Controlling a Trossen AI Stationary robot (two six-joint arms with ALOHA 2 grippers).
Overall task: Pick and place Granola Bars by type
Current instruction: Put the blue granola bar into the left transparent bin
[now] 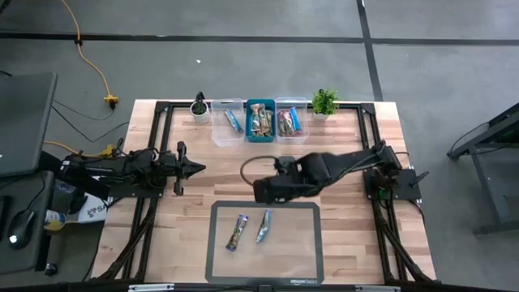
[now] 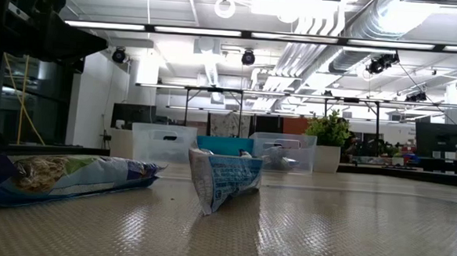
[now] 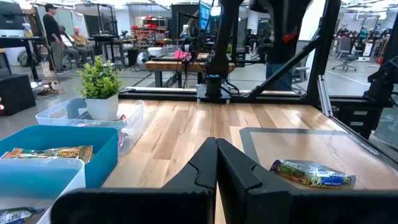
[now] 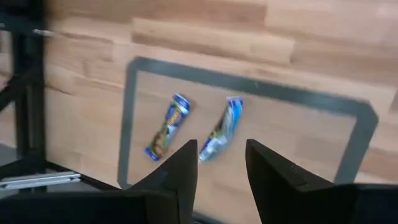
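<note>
Two Granola Bars lie on the mat (image 1: 219, 243) at the table's six o'clock edge: one (image 1: 236, 232) at the mat's nine o'clock, the other (image 1: 263, 225) beside it. Light, slippery, crinkly wrappers; best pinched across mid-length. Right end effector (image 4: 222, 163): part-open, empty, above them. Left end effector (image 1: 197, 169): closed, idle at the table's nine o'clock. Bins (image 1: 260, 120) at twelve hold sorted bars.

two dark jointed arms, a looping cable, blunt black wedge-shaped fingers (image 4: 186, 171)
</note>
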